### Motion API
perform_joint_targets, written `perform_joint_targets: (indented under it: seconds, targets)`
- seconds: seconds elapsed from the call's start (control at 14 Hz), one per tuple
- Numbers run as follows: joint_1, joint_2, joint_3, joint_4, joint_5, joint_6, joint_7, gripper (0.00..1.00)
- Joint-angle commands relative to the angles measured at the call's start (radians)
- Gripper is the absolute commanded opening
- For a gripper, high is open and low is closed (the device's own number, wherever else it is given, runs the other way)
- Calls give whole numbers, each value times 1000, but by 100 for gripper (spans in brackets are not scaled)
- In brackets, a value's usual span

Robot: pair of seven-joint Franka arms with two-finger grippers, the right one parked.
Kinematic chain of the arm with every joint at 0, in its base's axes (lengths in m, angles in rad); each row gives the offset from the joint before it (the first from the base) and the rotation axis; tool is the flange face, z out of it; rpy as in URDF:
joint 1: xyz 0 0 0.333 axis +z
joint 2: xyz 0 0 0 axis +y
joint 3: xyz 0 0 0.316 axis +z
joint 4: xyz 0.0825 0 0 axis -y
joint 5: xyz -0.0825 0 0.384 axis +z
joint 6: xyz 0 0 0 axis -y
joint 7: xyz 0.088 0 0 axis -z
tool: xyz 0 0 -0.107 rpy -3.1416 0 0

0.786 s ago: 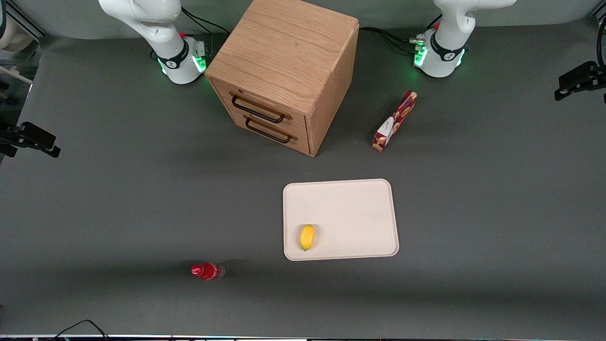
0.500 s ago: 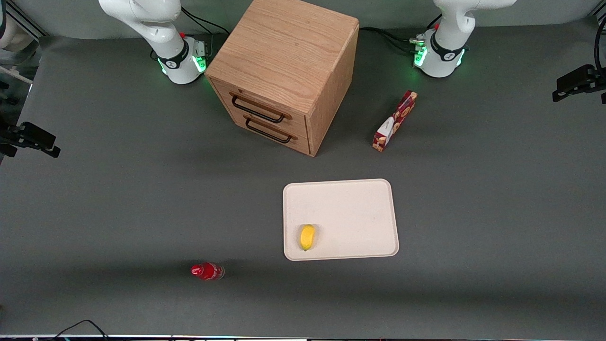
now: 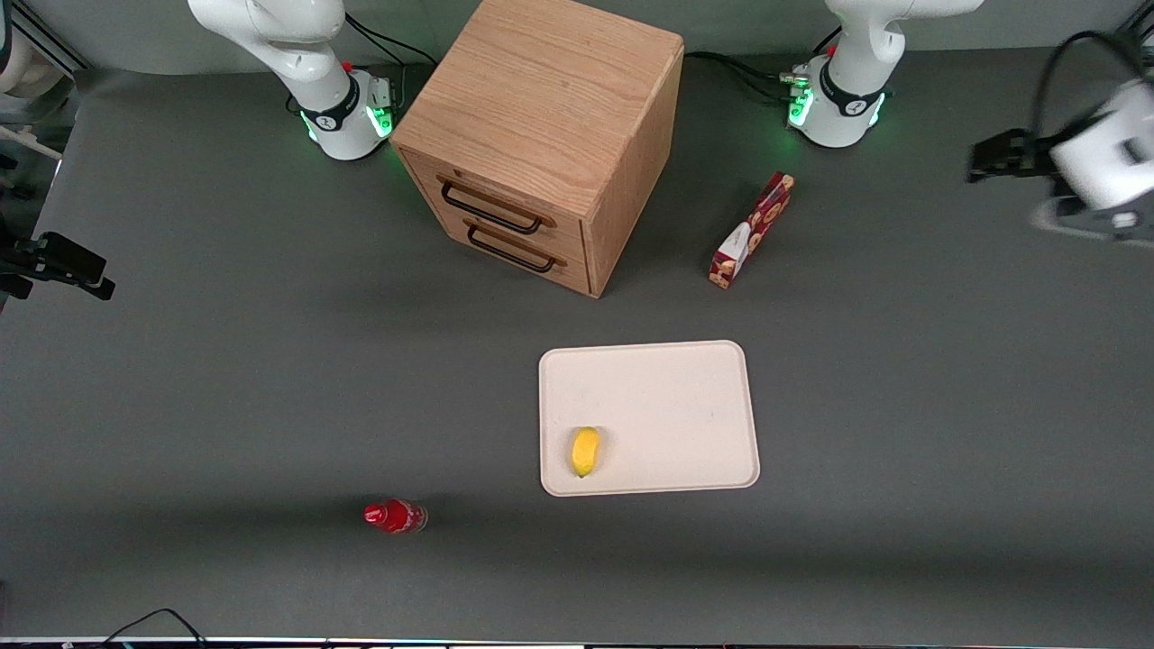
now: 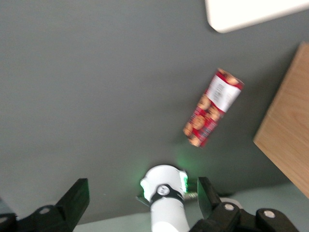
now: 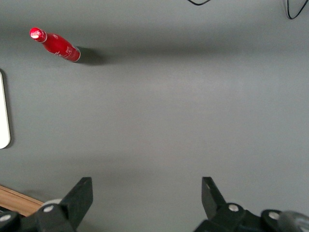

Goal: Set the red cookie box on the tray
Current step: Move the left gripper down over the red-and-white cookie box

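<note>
Here the claw [image 4: 140, 203] is hanging wide open and empty, high above the counter [image 3: 270, 379]. The red cookie box [image 4: 213, 107] is lying well below it, apart from the tray [image 4: 251, 12].

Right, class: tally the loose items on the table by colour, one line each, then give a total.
Red: 2, the red cookie box and the bottle
Yellow: 1, the banana
Cream: 1, the tray
Total: 4
The end effector is open and holds none of them.
</note>
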Motion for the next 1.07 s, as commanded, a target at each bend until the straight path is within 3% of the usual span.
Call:
perform_joint_targets:
  seconds: [0.0, 0.36, 0.57, 1.0]
  targets:
    - [-3, -59, -49, -204, -77, 97, 2, 100]
    - [47, -225, -227, -698, -81, 469, 55, 100]
    - [55, -225, -295, -821, -89, 591, 63, 100]
    - [52, -217, -441, -1056, -206, 936, 55, 100]
